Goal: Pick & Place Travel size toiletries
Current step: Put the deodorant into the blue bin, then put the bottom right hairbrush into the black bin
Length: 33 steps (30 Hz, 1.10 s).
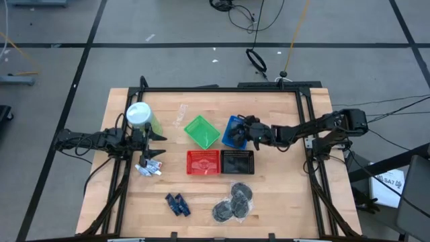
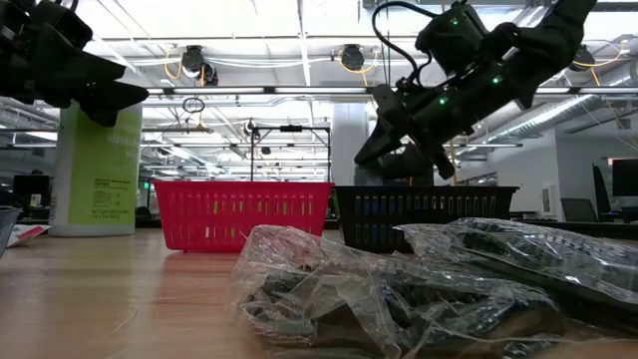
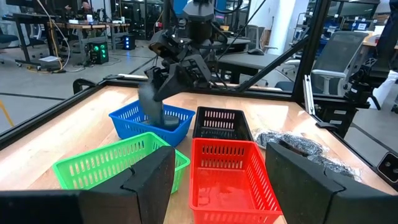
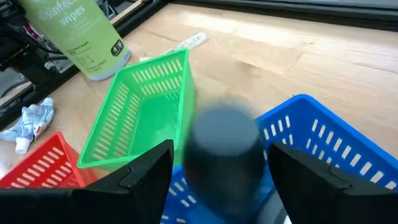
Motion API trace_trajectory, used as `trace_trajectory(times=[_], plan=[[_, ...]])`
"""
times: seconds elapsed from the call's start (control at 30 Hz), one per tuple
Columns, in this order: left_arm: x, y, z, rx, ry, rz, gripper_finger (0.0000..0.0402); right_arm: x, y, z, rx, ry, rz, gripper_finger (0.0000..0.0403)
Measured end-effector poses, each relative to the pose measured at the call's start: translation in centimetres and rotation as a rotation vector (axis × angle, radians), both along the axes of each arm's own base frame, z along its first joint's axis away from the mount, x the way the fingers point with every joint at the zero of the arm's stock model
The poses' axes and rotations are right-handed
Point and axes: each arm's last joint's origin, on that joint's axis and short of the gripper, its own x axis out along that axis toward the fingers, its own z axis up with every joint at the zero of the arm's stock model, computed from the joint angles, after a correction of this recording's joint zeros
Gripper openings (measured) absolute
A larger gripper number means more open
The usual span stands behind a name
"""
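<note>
On the bench (image 1: 282,202), a dark grey piece (image 4: 222,144) is being released over the blue basket (image 1: 233,132) between the right gripper's (image 1: 250,132) wide fingers.

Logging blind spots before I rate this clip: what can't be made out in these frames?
- Dark grey item over the blue basket: blurred in the right wrist view, so its shape and any contact with the right gripper are unclear.
- Blue basket's contents: covered by the right gripper in the high view.
- Clear-wrapped grey packets: cut off by the low view's edge; count unclear.
</note>
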Motion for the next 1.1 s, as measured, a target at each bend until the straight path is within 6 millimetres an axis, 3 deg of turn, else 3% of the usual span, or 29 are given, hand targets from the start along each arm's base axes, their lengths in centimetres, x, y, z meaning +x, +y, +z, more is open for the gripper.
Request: trace_trajectory(times=[0.33, 0.5, 0.73, 1.1], plan=[[0.0, 0.0, 0.0, 0.000, 0.000, 0.000, 0.0248, 0.2, 0.6, 0.2, -0.003, -0.018, 0.023, 0.0265], [0.0, 0.0, 0.0, 0.000, 0.000, 0.000, 0.0248, 0.5, 1.2, 1.3, -0.056, -0.100, 0.084, 0.0263], [0.0, 0.0, 0.0, 0.000, 0.000, 0.000, 0.0248, 1.3, 2.8, 3.5, -0.116, -0.322, 0.443, 0.0259], [0.0, 0.0, 0.0, 0.000, 0.000, 0.000, 0.0248, 0.4, 6.4, 5.6, -0.059, -0.463, 0.953, 0.0257]])
